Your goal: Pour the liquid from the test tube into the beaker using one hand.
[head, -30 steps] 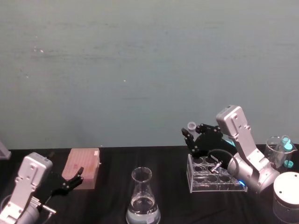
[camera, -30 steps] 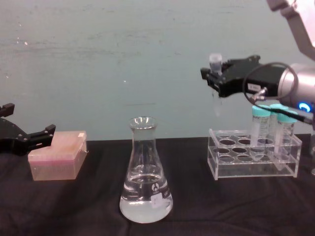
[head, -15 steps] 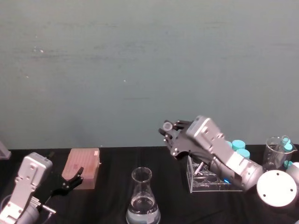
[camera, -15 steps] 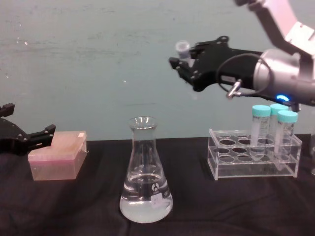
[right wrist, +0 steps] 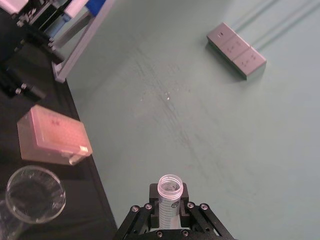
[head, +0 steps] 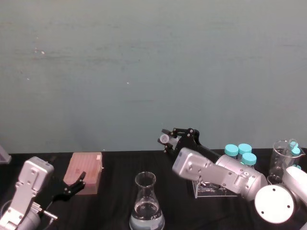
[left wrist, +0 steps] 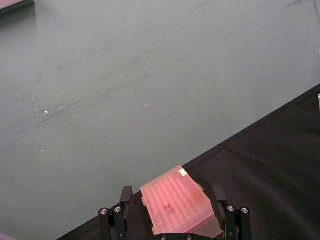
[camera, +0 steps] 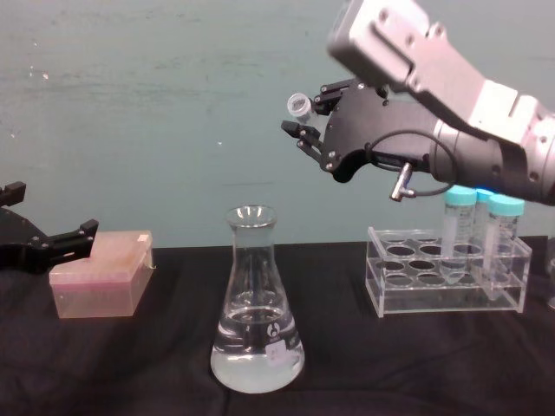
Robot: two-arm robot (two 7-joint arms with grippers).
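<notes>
My right gripper (camera: pixel 305 132), arm stretched leftward, clamps the tilted test tube (camera: pixel 299 105) at one o'clock from the conical flask (camera: pixel 257 303); left gripper (head: pixel 79 180) parked, fingers spread.

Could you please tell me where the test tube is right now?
In the chest view the test tube is gripped by the right hand in mid-air, above and slightly right of the beaker, left of the tube rack.

Housings on right arm (camera: pixel 451 78) and left arm (head: pixel 29 184) are boxy silver-grey; white round joint cap (head: pixel 274 203) on right. Matte black right tool (camera: pixel 302 117) and left tool (head: pixel 76 183), small silver screws. Black cable (camera: pixel 401 182) with silver plug at right wrist.
</notes>
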